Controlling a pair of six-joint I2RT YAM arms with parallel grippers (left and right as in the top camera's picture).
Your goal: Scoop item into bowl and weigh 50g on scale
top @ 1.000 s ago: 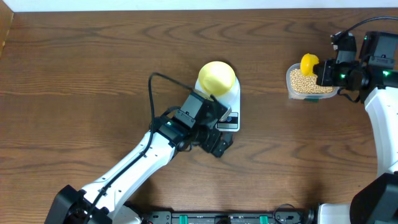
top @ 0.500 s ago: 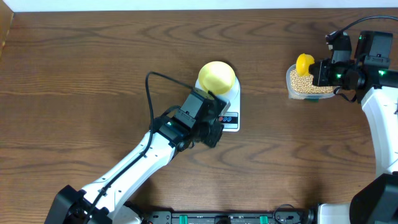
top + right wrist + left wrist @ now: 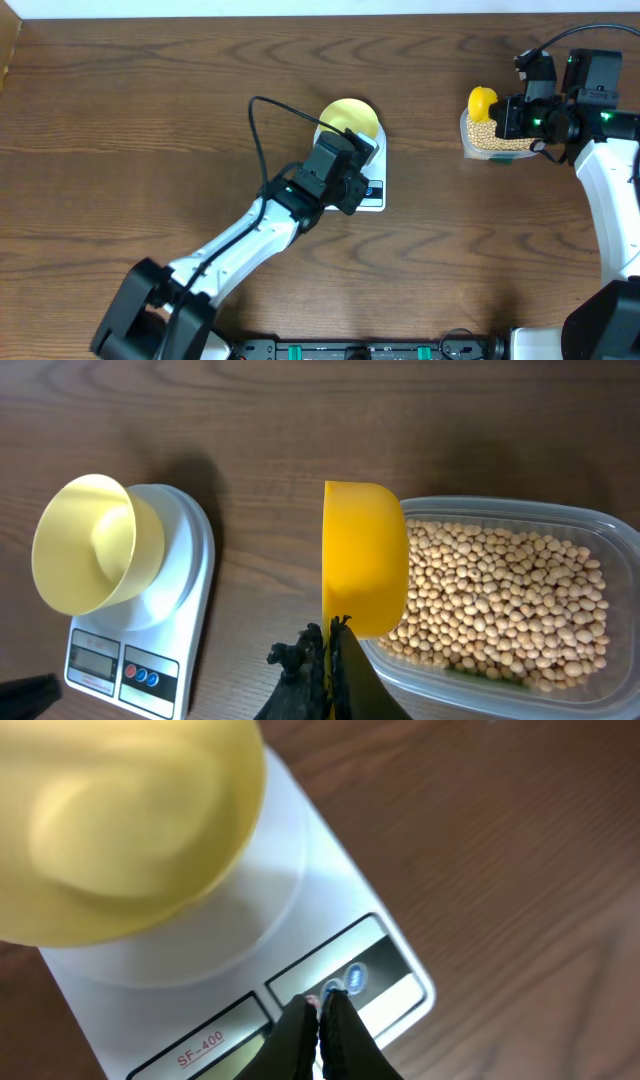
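Note:
The pale yellow bowl [image 3: 350, 118] [image 3: 120, 820] [image 3: 90, 545] stands empty on the white scale [image 3: 376, 160] [image 3: 300, 890] [image 3: 185, 600]. My left gripper [image 3: 358, 192] [image 3: 322, 1005] is shut with nothing in it. Its tips are at the round buttons on the scale's front panel. The tan beans [image 3: 493, 137] [image 3: 500, 600] fill a clear container [image 3: 590, 525] at the right. My right gripper [image 3: 503, 112] [image 3: 330, 632] is shut on the handle of a yellow scoop [image 3: 482, 102] [image 3: 365, 555]. The scoop hangs on its side over the container's left end, with its inside hidden.
The left arm [image 3: 240, 240] stretches from the front edge up to the scale, with a black cable looping above it. The right arm [image 3: 610, 190] runs down the right edge. Bare wood table [image 3: 150, 120] lies all around.
My left gripper has shut and moved up onto the scale's button panel. My right gripper has carried the scoop slightly left over the container.

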